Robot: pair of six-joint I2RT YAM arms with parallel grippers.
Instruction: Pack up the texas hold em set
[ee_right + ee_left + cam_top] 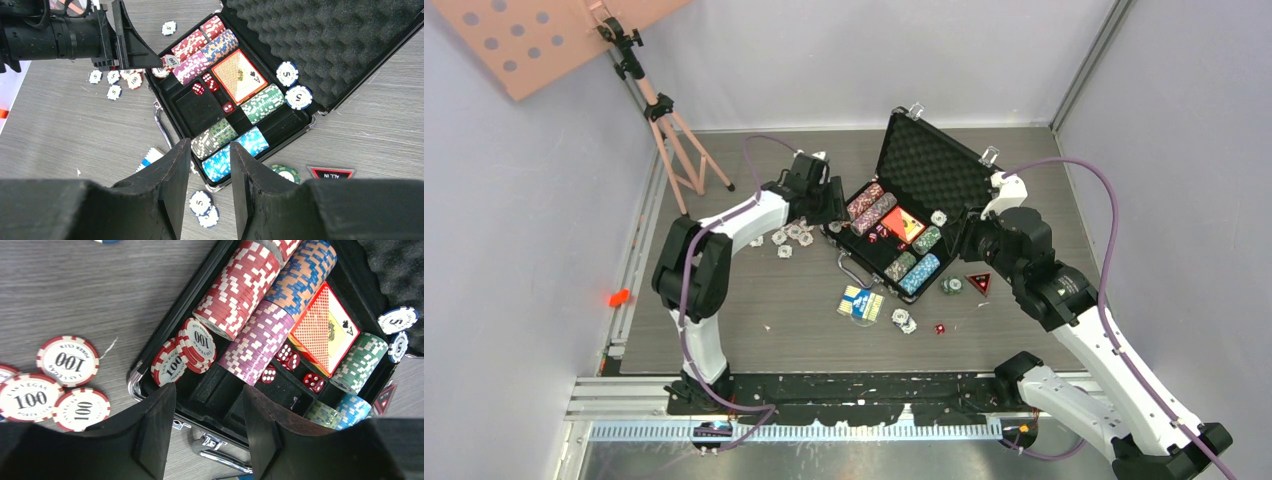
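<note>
The briefcase (197, 111) lies open in the middle of the bench (754, 330), its foam lid (929, 170) propped up on the far side, and that lid looks to me like the first hazard: with both arms crowded in around the case, a nudge could drop it onto the work or shove the whole case askew. The left gripper (209, 405) hangs released and empty over the near-left corner of the tray, the right gripper (209, 150) likewise parted and carrying nothing above the right end. A descent slightly off line would land a finger on the rim rather than in a slot. The chip rows (240, 287) sit snug, but a few 100 chips (197, 342) lean loosely in their slot and could topple out at a touch. The blue-labelled pack of pale sticks lies on the bench near the handle and may fan apart if pinched badly. Two 5 chips (287, 73) rest at the hinge line, where I'd expect them to jam the lid. The flat chips (67, 360) to the left will likely skid, not lift, and the lone die (940, 328) could squirt away.
</note>
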